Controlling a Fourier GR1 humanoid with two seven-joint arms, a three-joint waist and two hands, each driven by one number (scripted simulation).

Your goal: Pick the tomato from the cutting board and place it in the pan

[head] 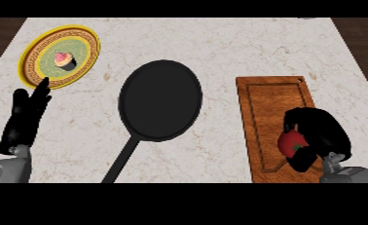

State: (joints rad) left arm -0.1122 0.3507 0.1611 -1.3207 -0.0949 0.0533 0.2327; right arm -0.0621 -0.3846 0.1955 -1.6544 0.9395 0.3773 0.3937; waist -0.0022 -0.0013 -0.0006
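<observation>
I have my right hand (316,134) curled round the tomato (292,143), fingers and thumb clamped on it, low on the cutting board (269,102) at the near right. It looks to me like the grasp step, with the lift not yet made. The pan (159,100) lies to the left of the board, handle towards me, so its bowl is an easy sideways carry. My left hand (23,117) rests at the left edge, fingers straight, beside the plate (82,44) holding a cupcake (64,60).
</observation>
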